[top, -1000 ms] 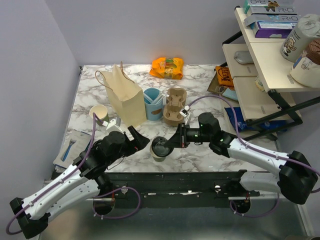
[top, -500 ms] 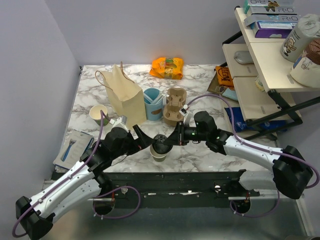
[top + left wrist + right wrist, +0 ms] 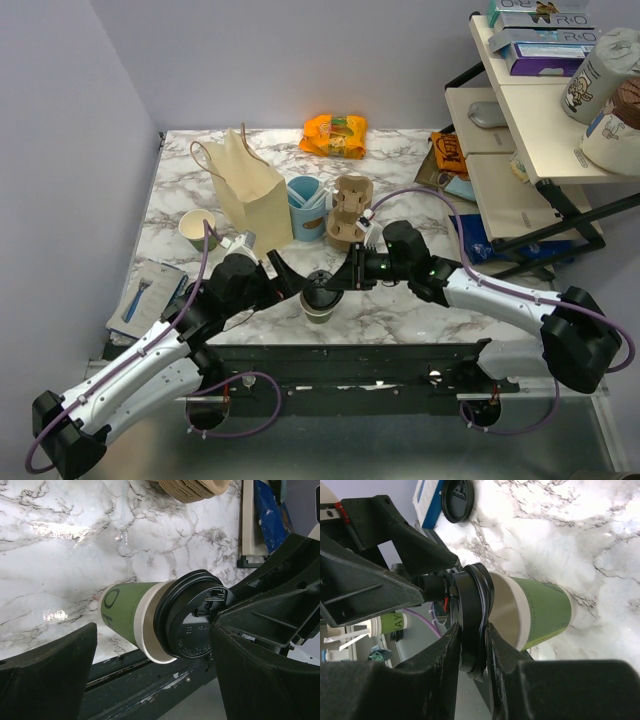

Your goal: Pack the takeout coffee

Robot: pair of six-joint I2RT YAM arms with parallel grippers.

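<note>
Takeout coffee (image 3: 319, 298) stands upright near the tabletop's (image 3: 400, 312) front edge. Left pincer (image 3: 283, 277) gapes wide around it, gripping nothing. Right pincer (image 3: 471, 632) is closed narrowly on the black lid's rim. Farther back, a tan paper bag (image 3: 250, 195) stands open.

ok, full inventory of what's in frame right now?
takeout coffee: 1, green with black lid, near table edge, centre
paper bag: 1, tan, standing, left of centre
lidless cup: 1, green and white, left of the bag
blue cup: 1, light blue, right of the bag
cup carrier: 1, brown cardboard, beside the blue cup
snack packet: 1, orange, far edge
loose lid: 1, black, right wrist view only
table: 1, white marble
shelf unit: 1, cream, right side
left gripper: open, flanking the coffee
right gripper: pinching the lid rim
</note>
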